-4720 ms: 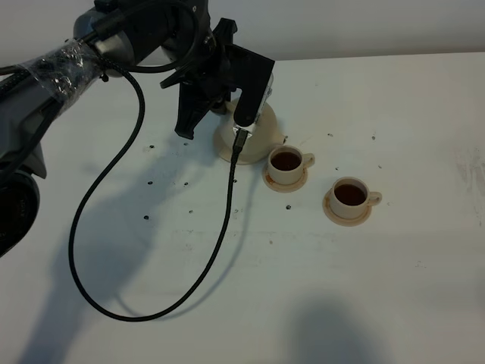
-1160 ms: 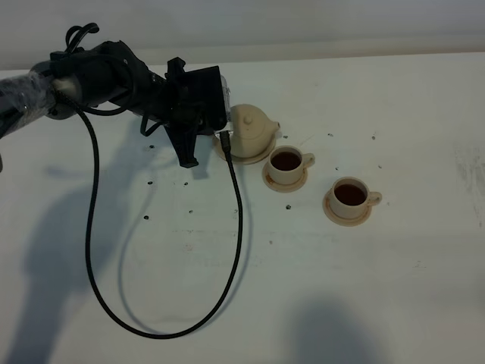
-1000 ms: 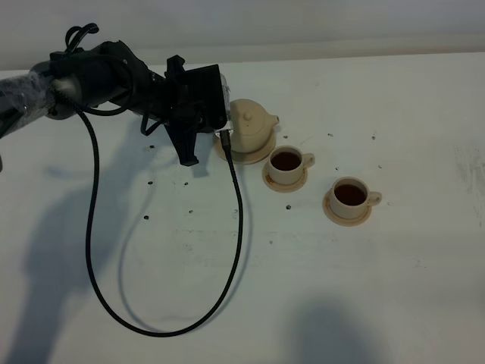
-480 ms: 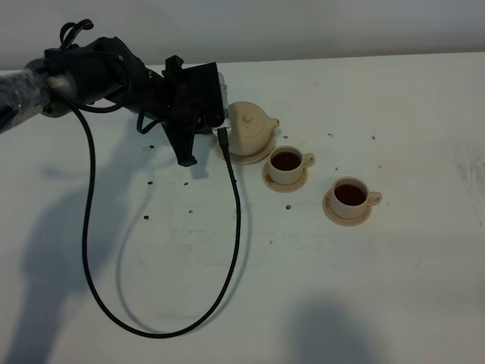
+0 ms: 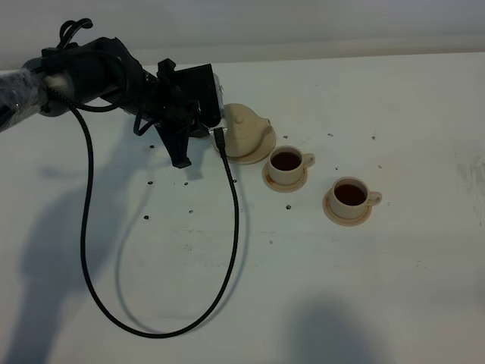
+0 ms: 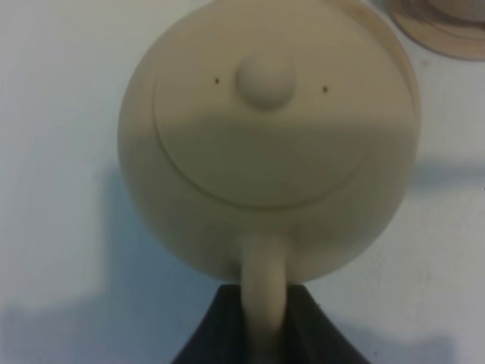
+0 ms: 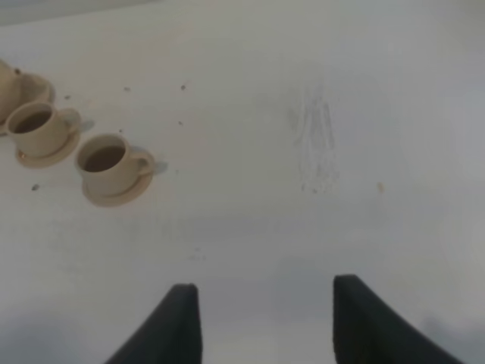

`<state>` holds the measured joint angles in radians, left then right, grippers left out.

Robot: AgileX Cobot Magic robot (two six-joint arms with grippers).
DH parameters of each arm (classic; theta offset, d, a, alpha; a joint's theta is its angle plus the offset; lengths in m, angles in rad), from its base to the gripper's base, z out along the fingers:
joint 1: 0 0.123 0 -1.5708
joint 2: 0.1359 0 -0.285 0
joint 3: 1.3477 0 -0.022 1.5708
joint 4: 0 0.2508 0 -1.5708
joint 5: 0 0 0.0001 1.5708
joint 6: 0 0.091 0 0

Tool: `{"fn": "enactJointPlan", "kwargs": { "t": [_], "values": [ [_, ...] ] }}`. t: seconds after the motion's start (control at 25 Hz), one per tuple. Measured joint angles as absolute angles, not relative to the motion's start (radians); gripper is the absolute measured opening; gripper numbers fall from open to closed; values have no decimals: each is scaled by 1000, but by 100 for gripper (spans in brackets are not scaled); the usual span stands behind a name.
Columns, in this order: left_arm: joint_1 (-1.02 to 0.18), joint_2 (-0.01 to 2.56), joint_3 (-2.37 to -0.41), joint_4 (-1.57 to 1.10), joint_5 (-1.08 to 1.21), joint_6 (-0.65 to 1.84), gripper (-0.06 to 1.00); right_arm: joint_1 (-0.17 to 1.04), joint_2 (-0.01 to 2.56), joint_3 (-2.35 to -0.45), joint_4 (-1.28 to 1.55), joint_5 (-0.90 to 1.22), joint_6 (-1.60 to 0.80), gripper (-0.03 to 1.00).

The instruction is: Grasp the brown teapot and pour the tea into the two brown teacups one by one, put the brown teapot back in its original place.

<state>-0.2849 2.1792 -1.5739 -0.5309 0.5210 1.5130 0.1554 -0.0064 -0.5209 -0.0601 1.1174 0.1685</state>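
The brown teapot (image 5: 244,127) sits on its wide saucer plate (image 5: 261,149) at the back of the table and looks tipped slightly to the left. In the left wrist view the teapot (image 6: 265,152) fills the frame. Its loop handle (image 6: 264,296) lies between the dark fingers (image 6: 208,337). My left gripper (image 5: 214,133) is shut on that handle. The two brown teacups (image 5: 287,162) (image 5: 350,196) stand on their saucers to the right, both holding dark tea. They also show in the right wrist view (image 7: 36,127) (image 7: 106,163). My right gripper (image 7: 265,326) is open and empty, far right of the cups.
A black cable (image 5: 227,227) hangs from the left arm and loops across the white table (image 5: 379,288) in front of the teapot. Small dark specks dot the table (image 5: 189,211). A cup saucer edge (image 6: 447,30) shows beyond the teapot.
The left arm came down with the teapot onto the plate. Over the last second it has drawn back slightly left, and the teapot has shifted left with it.
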Motion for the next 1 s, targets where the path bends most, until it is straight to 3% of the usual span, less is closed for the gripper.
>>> {"fn": "enactJointPlan", "kwargs": {
  "t": [0.44, 0.8, 1.0],
  "values": [
    [-283, 2179, -1574, -531, 533, 1492, 10, 155, -6, -521, -60, 1117, 169, 41],
    [-283, 2150, -1574, -532, 542, 1468, 49, 155, -6, -521, -60, 1117, 169, 41],
    [-283, 2124, -1574, -532, 544, 1433, 54, 155, -6, -521, -60, 1117, 169, 41]
  ]
}}
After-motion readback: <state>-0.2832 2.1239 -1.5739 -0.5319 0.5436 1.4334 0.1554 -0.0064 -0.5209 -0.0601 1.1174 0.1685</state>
